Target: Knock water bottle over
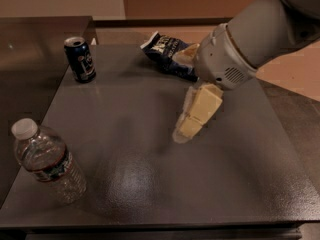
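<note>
The water bottle [47, 161] stands upright near the front left corner of the dark grey table [150, 194]. It is clear ribbed plastic with a white cap and a dark label band. My gripper [192, 119] hangs above the middle of the table, right of centre, with its cream-coloured fingers pointing down and left. It is well to the right of the bottle and does not touch it. The grey arm reaches in from the upper right.
A dark blue drink can [80, 59] stands at the back left of the table. A dark blue crumpled snack bag [167, 51] lies at the back, partly behind my arm. A lower dark surface [25, 49] adjoins the table's left side.
</note>
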Action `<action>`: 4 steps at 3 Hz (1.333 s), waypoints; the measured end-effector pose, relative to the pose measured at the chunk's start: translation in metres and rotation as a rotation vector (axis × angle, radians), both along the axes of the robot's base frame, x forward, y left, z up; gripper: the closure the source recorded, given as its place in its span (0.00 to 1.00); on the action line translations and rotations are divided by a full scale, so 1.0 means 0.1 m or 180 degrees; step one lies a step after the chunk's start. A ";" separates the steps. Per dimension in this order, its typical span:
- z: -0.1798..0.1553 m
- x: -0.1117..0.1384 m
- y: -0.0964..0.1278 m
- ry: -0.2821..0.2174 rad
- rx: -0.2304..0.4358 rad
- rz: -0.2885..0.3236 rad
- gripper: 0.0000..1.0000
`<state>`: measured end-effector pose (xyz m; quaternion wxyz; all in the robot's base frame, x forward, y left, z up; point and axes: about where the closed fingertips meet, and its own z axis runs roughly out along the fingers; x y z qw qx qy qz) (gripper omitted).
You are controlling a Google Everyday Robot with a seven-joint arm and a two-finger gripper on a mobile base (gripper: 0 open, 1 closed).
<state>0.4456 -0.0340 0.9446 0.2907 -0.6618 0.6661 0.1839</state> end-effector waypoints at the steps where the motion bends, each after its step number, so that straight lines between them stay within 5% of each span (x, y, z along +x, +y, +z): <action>1: -0.05 -0.22 0.43 0.0033 0.0309 0.0171 0.00; 4: -0.21 -0.84 1.38 0.0106 0.0941 0.0609 0.00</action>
